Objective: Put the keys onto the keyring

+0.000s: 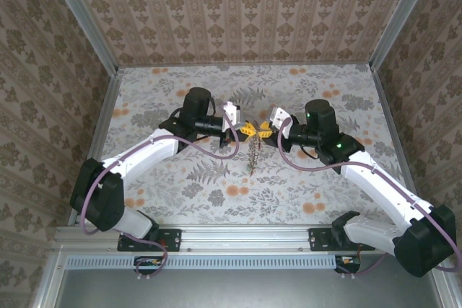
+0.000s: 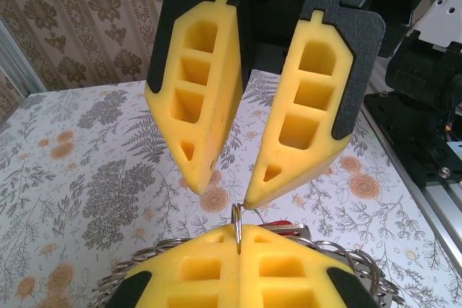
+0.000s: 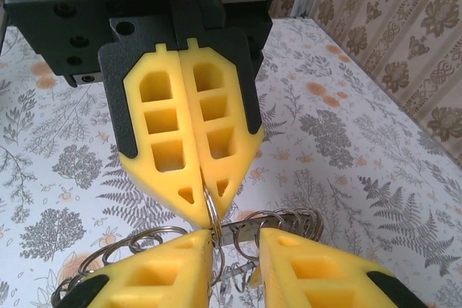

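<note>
Item: left gripper [image 2: 239, 236], fingers pressed together on a thin metal ring [image 2: 237, 220], from which the coiled keyring [image 1: 253, 155] hung above the floral table [image 1: 325, 185], a red key tag [image 2: 278, 224] beside its coils; right gripper [image 2: 227, 192] faced it, fingers spread apart, holding nothing.

The table [image 1: 180, 200] is showing a pale covering printed with grey ferns, leafy sprigs and orange blossoms, and the print is running right out to its edges. An aluminium rail [image 1: 245, 239] is running along its near edge. The keyring [image 1: 252, 155] is hanging over the middle of the table as a bunch of silvery wire loops, and whether its lowest loops are touching the covering is unclear.
</note>
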